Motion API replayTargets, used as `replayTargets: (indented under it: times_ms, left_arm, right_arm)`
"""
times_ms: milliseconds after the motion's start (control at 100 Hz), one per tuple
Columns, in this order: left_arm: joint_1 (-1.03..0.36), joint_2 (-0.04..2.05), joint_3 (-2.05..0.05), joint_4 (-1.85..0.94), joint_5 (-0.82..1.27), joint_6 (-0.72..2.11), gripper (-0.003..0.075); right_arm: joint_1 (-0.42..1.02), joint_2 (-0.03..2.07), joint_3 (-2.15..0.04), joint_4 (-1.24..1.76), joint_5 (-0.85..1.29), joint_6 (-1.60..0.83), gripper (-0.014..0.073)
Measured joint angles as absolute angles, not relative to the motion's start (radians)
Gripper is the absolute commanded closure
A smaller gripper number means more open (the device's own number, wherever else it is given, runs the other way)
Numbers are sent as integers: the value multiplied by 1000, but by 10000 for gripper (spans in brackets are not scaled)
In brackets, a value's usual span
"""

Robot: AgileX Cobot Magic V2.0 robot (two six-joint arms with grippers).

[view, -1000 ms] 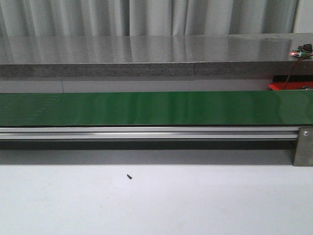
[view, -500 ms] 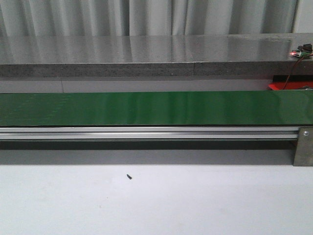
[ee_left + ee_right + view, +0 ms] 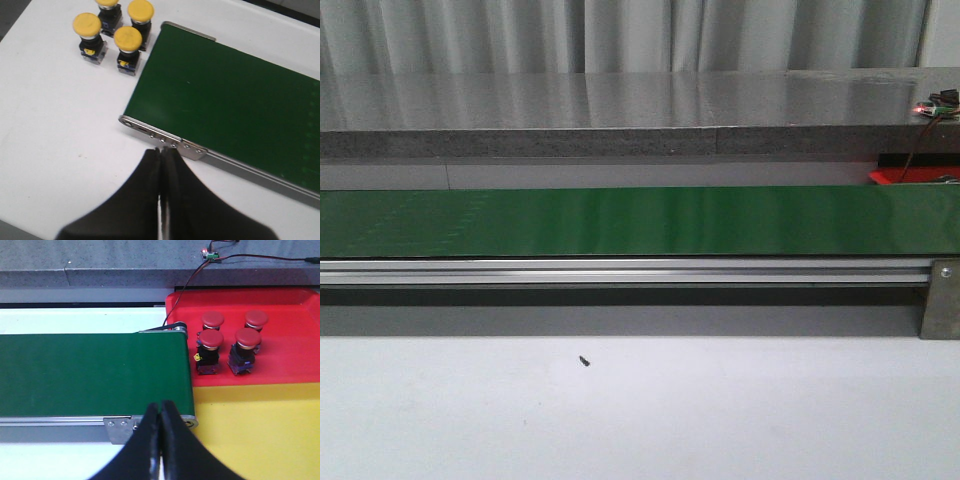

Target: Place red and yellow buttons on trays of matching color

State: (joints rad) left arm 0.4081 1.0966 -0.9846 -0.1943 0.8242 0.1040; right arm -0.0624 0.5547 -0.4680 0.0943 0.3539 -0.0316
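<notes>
A long green conveyor belt (image 3: 640, 222) runs across the white tabletop (image 3: 640, 420) from side to side, with a grey ledge (image 3: 620, 110) behind it and a small dark speck (image 3: 584, 361) on the table in front. The front view shows no arms. In the left wrist view, the left gripper (image 3: 162, 155) hangs with its black jaws pressed together, holding nothing, just off the metal corner of the belt's end. Four yellow buttons (image 3: 127, 42) stand upright in a cluster on the bare tabletop beside that end of the belt. In the right wrist view, the right gripper (image 3: 160, 412) also has its jaws together and empty, over the belt's other end. There, four red buttons (image 3: 210, 342) stand on a red tray (image 3: 290, 355), which touches a yellow tray (image 3: 260, 430).
</notes>
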Motion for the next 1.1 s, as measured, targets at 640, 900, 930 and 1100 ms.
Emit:
replayTargets:
  times_ms: [640,900,930,1100]
  left_arm:
    - [434,1577,-1344,-196,833,96,195]
    - [434,1773,-1513,-198,929,21,206]
    - [434,1796,-1531,-198,941,15,206]
    - [434,1925,-1635,-196,983,-14,206]
  right_arm:
    - [-62,555,-468,94,354,-32,651]
    - [-62,555,-468,94,354,-32,651]
    - [-62,555,-468,94,354,-32,651]
    - [-62,555,-468,94,354,-32,651]
